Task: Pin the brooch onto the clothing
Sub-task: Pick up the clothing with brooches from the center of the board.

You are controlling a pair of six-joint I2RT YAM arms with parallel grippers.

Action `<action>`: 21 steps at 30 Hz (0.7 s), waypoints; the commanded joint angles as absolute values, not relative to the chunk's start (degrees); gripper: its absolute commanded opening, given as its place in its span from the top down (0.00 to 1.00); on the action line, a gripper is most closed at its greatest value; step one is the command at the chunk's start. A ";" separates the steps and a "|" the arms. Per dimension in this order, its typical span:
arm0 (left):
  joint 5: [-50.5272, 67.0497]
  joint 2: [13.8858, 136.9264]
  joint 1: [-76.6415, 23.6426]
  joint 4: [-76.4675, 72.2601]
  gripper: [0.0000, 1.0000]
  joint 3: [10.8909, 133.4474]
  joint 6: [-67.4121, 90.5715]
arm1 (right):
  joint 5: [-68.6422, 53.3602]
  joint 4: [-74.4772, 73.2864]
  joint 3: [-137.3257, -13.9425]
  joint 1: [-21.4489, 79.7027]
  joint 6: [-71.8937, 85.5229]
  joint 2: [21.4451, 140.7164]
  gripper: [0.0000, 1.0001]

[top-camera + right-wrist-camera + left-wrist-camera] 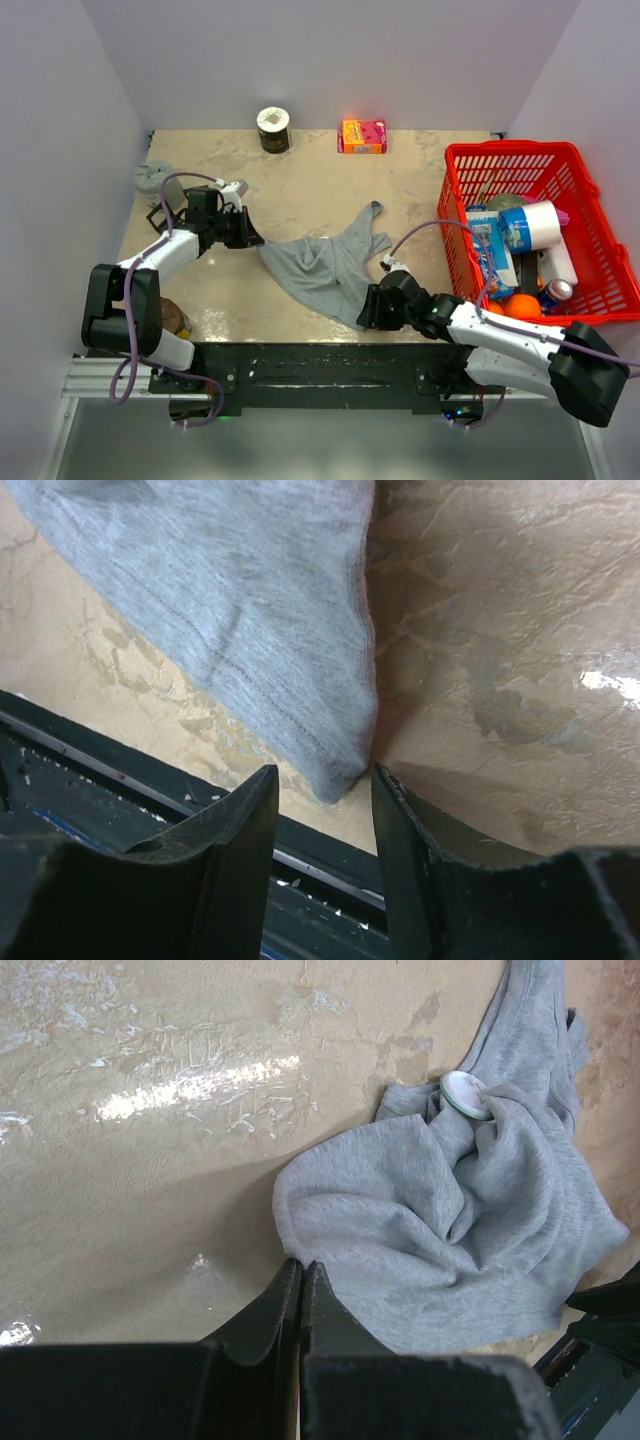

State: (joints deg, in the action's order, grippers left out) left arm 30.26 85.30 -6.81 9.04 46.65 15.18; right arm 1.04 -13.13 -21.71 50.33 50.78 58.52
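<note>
Top view: the clothing (325, 265) lies crumpled mid-worktop (300, 180), its lower corner close to the near edge and one strap reaching toward the far side. My left gripper (252, 238) sits at the garment's left edge. My right gripper (365, 310) sits at its near corner. A red basket (452, 205) filled with items stands at the right edge. A pink box (362, 136) and a dark roll (273, 129) stand along the far edge.

Left wrist view: my left gripper (301, 1265) is fully closed, jaws pressed together, tips touching the hem of the clothing (430, 1240). I cannot tell whether any cloth is pinched. A round white disc (467, 1093) with a dark rim rests in the folds near the top of the garment.

Right wrist view: the jaws of my right gripper (322, 780) stand partly apart. The pointed corner of the clothing (270, 610) hangs down between the two fingertips, close to the right-hand finger (400, 830), with nothing clamped. The near edge of the worktop (500, 680) runs just below.
</note>
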 commanded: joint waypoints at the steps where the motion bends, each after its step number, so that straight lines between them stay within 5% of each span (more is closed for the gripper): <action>1: 31.55 84.90 -6.68 8.17 1.00 46.76 13.62 | 3.60 -11.78 -21.01 51.24 54.93 60.12 0.55; 7: 31.73 84.90 -6.68 8.17 1.00 46.58 13.62 | 2.73 -8.35 -19.26 51.85 57.65 60.82 0.59; 11: 32.25 85.25 -6.68 7.74 1.00 46.58 13.80 | 0.36 -1.52 -16.71 51.86 59.67 62.93 0.74; 15: 32.43 85.34 -6.68 7.65 1.00 46.49 13.89 | 0.52 1.40 -15.21 51.77 60.99 64.25 1.00; 21: 33.22 81.67 -6.68 4.84 1.00 46.67 15.64 | 7.63 -6.66 -23.27 51.42 56.35 59.07 1.00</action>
State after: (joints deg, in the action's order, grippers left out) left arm 31.46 85.25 -6.81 8.36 46.30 15.31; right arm 1.83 -1.28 -17.50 51.72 58.52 62.72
